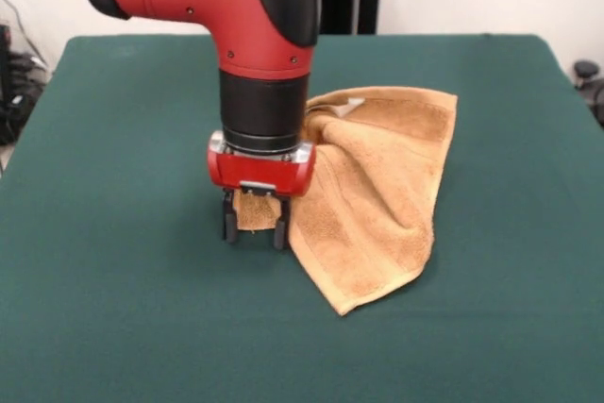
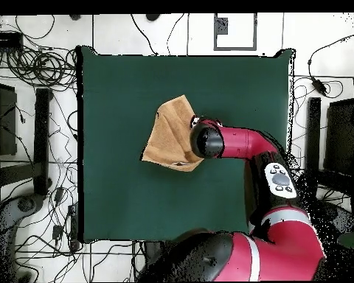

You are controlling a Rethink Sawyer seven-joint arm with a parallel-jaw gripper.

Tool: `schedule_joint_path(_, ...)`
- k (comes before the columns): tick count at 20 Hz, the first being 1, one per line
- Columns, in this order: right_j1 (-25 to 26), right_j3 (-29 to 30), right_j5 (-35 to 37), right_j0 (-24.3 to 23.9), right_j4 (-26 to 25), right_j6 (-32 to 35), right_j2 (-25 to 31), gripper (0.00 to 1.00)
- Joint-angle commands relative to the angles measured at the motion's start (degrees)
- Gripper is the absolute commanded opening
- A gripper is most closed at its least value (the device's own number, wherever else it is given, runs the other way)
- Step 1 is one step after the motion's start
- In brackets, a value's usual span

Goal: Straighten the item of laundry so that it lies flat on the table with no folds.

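Pincer (image 1: 255, 230) down at desk (image 1: 113, 233) level in front view, fingers either side of a tan towel (image 1: 377, 195) edge, seemingly pinching it; overhead, towel folded near desk centre beside the arm, so best dragged outward low and slow, keeping cloth taut.

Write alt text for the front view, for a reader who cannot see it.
A red and black arm comes down from above, its gripper at the table with a bit of a tan towel between its fingers. The towel lies folded and rumpled on the green cloth, to the picture's right of the gripper.
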Motion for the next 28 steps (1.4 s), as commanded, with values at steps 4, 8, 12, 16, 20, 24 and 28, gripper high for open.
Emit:
schedule_joint_path(4, -0.20, 4.28, 1.28, 4.63, 2.18, 5.00, 7.37, 1.00)
schedule_joint_path(8, -0.53, 3.45, 2.32, 6.64, 4.25, 7.36, 6.36, 1.00)
schedule_joint_path(12, -0.54, 2.50, 2.71, 8.38, 6.40, 9.12, 5.52, 1.00)
schedule_joint_path(16, 0.29, 0.85, 2.41, 10.12, 8.79, 10.29, 4.58, 1.00)
schedule_joint_path(20, 1.34, -1.58, 2.52, 12.48, 11.84, 11.66, 3.29, 1.00)
schedule_joint_path(24, 3.27, -5.63, 2.98, 16.66, 16.08, 14.87, 0.20, 1.00)
schedule_joint_path(28, 6.10, -10.08, 4.30, 20.48, 19.77, 16.67, -4.13, 1.00)
